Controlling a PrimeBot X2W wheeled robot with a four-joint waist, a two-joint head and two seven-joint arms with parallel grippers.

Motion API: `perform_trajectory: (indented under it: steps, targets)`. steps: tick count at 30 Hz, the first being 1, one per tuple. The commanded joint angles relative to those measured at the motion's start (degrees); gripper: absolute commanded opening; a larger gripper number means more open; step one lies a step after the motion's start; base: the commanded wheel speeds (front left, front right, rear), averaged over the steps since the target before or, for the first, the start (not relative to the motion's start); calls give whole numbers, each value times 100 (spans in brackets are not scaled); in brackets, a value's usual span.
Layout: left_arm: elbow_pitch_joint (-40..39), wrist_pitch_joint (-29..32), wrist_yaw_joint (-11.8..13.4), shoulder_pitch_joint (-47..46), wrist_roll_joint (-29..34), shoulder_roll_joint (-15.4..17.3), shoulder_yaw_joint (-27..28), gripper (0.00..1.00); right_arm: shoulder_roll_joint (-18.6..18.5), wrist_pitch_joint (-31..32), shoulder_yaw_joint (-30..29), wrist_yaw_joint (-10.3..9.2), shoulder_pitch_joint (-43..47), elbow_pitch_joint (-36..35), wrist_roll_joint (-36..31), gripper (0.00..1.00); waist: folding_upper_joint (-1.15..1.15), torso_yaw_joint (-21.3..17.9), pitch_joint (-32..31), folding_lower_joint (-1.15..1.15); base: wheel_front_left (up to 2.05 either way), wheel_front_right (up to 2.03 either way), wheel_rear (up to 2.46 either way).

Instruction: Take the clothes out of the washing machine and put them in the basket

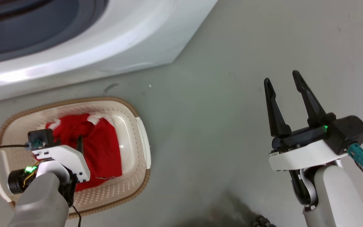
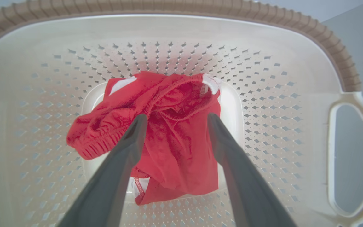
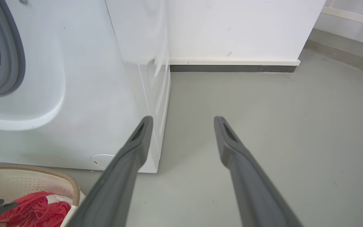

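Red clothes are in the basket, lower left of the head view, bunched on its base with white trim showing at the top edge of the heap. The left gripper hangs right over them inside the basket. In its wrist view the jaws are spread wide, one dark finger on either side of the crumpled fabric, and nothing is pinched between them. Whether the tips touch the cloth, I cannot tell. The basket sits on the grey floor, just in front of the washing machine, which runs across the upper left of the frame with its grey porthole rim at the corner. Over on the right, the right gripper hovers above bare floor, well apart from the basket, jaws parted and empty.
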Motion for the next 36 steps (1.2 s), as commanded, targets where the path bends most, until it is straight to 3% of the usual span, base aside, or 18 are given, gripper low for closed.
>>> perform_trajectory:
  steps: [1, 17, 36]
  targets:
    - [-11, -24, -21, 70, -2, -17, 10, 100, 4, -18, -13, -2, 59, 32, -40, 100, 0, 125, -308, -1, 0, 0, 0]
    - [-2089, -45, 328, 1182, 834, -316, 749, 100, 2, 106, -427, -2, 560, 343, -246, 100, 0, 911, -1786, -1, 0, 0, 0]
    - [-5651, -46, 454, 2539, 2526, -709, 2117, 100, 3, 393, -673, -2, 1120, 242, -434, 100, 0, 1363, -2737, -1, 0, 0, 0]
